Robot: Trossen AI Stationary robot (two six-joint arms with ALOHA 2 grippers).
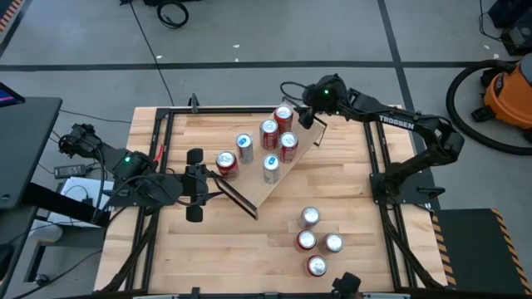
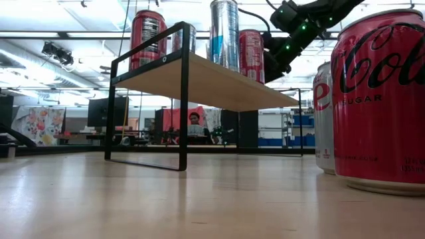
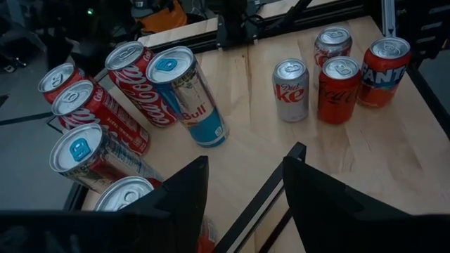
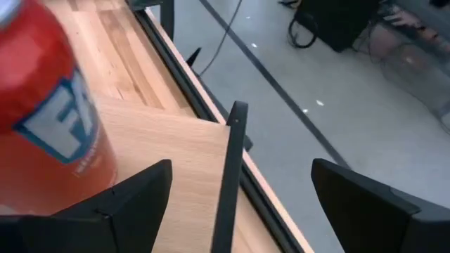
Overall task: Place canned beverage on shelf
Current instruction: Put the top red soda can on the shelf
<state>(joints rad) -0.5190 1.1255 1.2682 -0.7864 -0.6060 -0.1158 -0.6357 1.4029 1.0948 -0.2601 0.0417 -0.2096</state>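
The shelf (image 1: 278, 170) is a light-wood plank with black end frames, lying diagonally across the table's middle. Several cans stand on it, among them a red Fanta can (image 1: 283, 115) at its far end, also in the right wrist view (image 4: 49, 112). My right gripper (image 1: 305, 117) hangs open over that far end, beside the Fanta can, which stands outside its fingers (image 4: 240, 165). My left gripper (image 1: 194, 183) is open and empty at the shelf's near-left end, its fingers on either side of the black end frame (image 3: 246, 161).
Several more cans stand on the tabletop at the near right (image 1: 316, 241), among them a Diet Coke (image 3: 290, 88) and an orange Fanta (image 3: 383, 70); two loom close in the low view (image 2: 382, 99). Black rails (image 1: 378, 158) border the table's sides.
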